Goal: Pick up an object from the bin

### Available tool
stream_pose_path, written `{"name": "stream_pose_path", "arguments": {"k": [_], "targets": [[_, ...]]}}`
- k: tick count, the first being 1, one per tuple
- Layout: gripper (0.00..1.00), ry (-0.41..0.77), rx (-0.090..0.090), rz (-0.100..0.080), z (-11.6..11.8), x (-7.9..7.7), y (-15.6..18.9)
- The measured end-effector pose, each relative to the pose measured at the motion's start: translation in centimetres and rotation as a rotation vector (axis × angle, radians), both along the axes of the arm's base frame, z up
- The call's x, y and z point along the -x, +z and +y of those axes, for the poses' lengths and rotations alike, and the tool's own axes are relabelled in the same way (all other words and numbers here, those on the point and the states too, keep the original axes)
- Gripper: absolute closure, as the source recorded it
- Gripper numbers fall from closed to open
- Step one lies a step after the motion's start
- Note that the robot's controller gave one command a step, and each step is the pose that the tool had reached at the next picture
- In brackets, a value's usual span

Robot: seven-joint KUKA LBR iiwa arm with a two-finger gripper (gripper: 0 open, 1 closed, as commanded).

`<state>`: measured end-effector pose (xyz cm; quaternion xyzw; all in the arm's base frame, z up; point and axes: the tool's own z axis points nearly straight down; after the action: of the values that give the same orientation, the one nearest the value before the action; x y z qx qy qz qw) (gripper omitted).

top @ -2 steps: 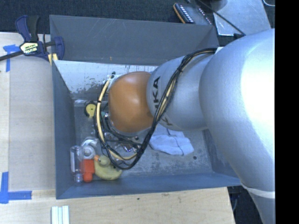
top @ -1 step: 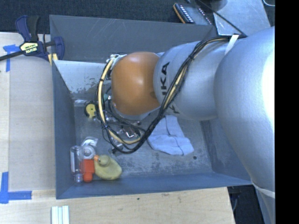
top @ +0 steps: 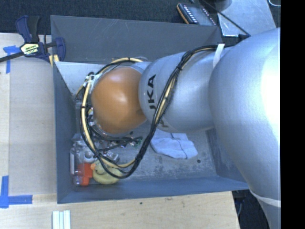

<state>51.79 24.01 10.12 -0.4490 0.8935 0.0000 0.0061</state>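
**Low in the Bin's Left Half, Grasp Not Yet Shown**

Judged to be at the reach-in step. Hangs low over the left half of the grey bin [top: 63, 128], with the gripper [top: 98, 144] tucked beneath the orange cover [top: 116, 99] and a loop of black and yellow cables [top: 141, 149]. Claw state: cannot tell. Open, closed or clamped on something, all hidden under the wrist's own bulk.

Sits nearest to a small heap in the lower-left corner of the view:
- a yellow banana-shaped thing [top: 106, 175]
- an orange-red piece [top: 85, 172], touching the banana shape on its left
- a clear bottle-like thing [top: 76, 157], just beyond the orange-red piece and against the left wall

Well apart from these, a crumpled white cloth [top: 174, 146] on the floor nearer the middle.

Likeliest target, as a guess only: the banana shape. Curved, smooth, dull yellow, lying flat, partly crossed by a cable. Probably firm enough for a pinch across its narrow body, though apt to roll.

Calls next for closing on 1 thing alone, then lifting straight up, clear of the 2 neighbours and the wall. Risks dragging the orange-red piece along or snagging the cable loop.
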Motion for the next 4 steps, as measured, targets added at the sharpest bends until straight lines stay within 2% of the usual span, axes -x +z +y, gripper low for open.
{"name": "stream_pose_path", "arguments": {"k": [1,2,4], "targets": [[0.00,-0.333,-0.001,0.001,0.33,-4.14,-2.89],[1.00,0.442,0.002,-0.007,-0.27,-4.22,-3.10],[1.00,0.469,0.002,-0.002,-0.36,-4.08,-2.66]]}}
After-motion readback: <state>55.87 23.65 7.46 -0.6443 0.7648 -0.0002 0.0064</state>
